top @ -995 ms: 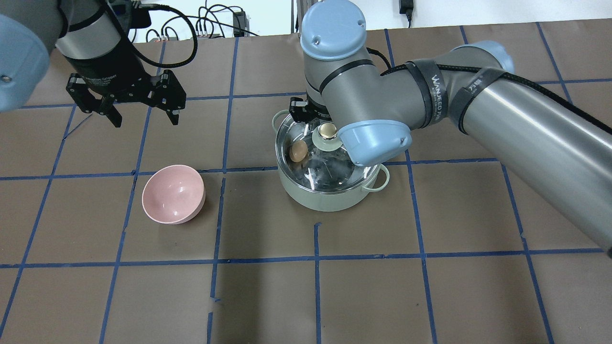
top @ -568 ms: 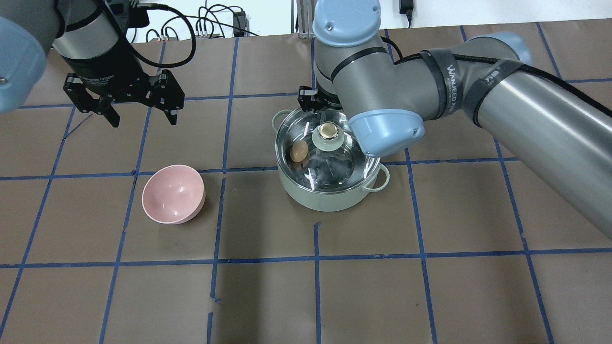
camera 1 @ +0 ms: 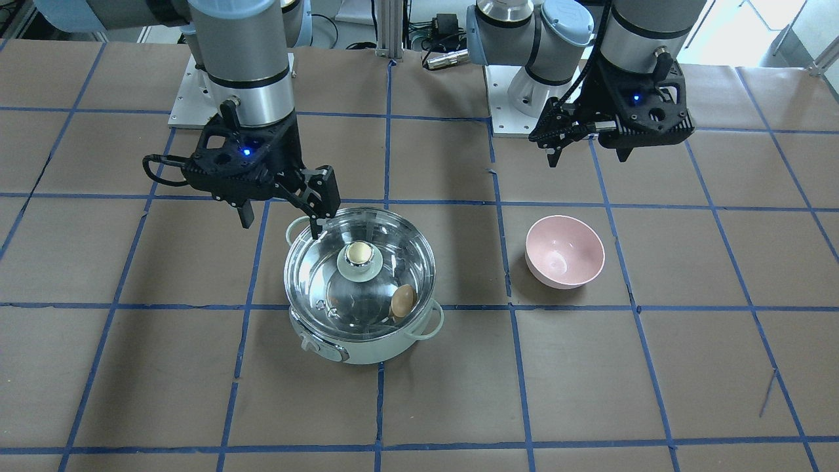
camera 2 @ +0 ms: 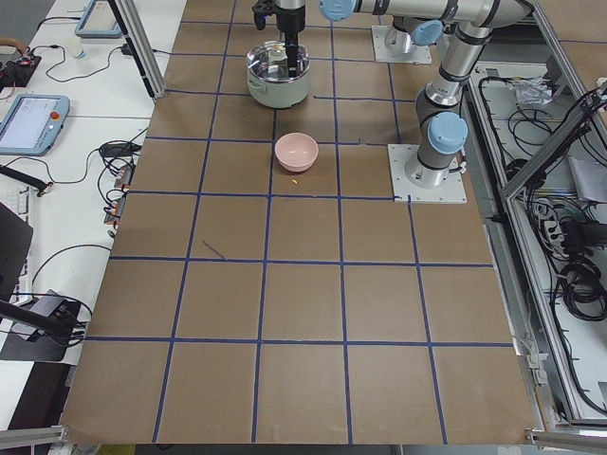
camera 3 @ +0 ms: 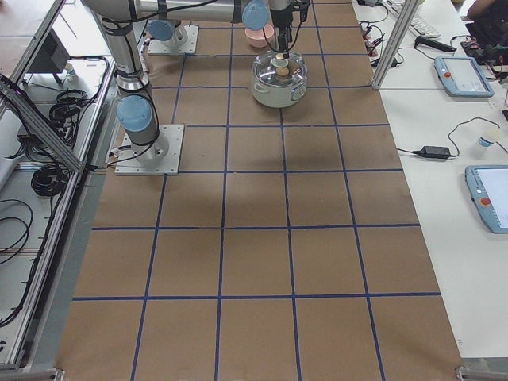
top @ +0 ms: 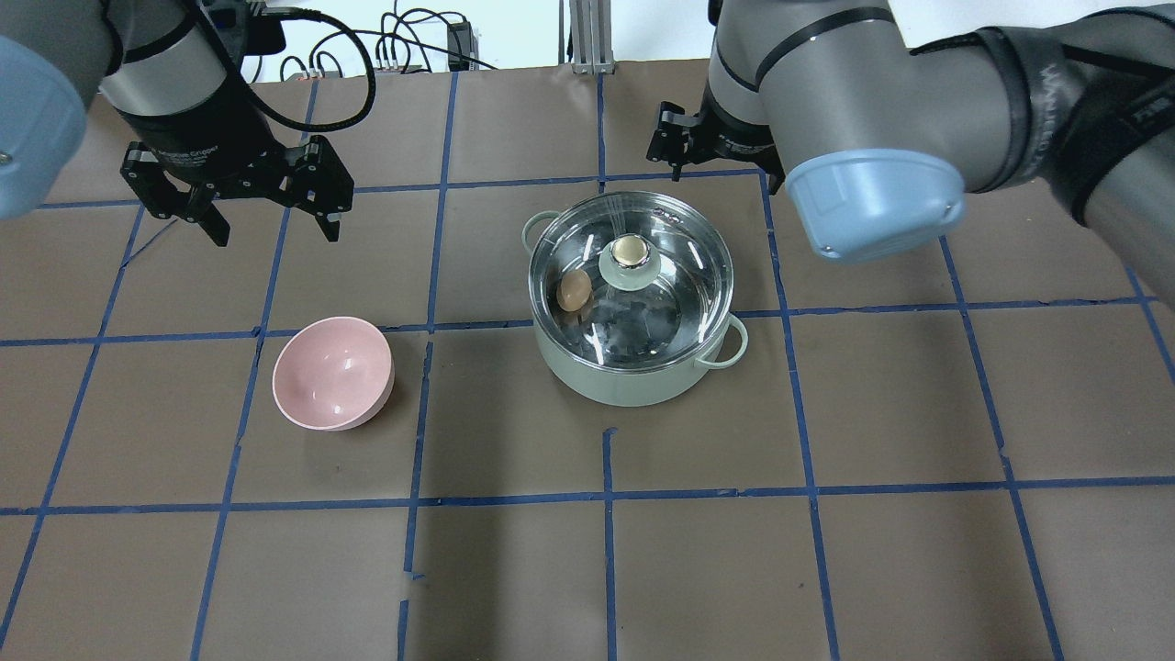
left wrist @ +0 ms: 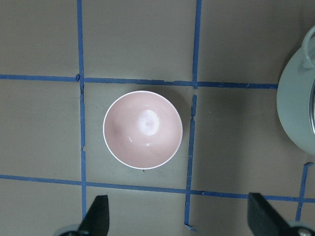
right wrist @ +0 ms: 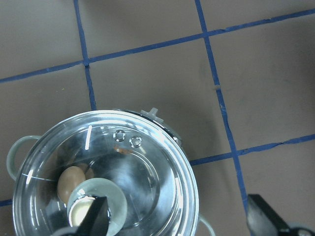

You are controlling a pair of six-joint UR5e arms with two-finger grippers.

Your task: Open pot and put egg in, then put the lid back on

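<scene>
Brown paper, ruled into squares by blue tape (top: pixel 606 496), covers the bench (top: pixel 826 569). Seen from overhead, the left end effector (top: pixel 275 225) hangs over the far-left squares, its fingers spread wide and gripping nothing. Its wrist camera looks between them straight down at the pink bowl (top: pixel 332 372). That bowl sits upright at about five o'clock from it. The bowl's rim is well apart from the pot (top: pixel 633 384), with a strip of bare paper between the two. The pot stands near the bench's middle, one loop handle at ten o'clock and the other at four. The lid (top: pixel 670 285) rests on its rim, closing it. Through the glass, the egg (top: pixel 575 290) lies inside the pot near the wall, at nine o'clock from the lid's knob (top: pixel 629 250). The right end effector (camera 1: pixel 283 223) hovers just past the pot's rim at one o'clock, raised above it, with its fingers parted and holding nothing.
</scene>
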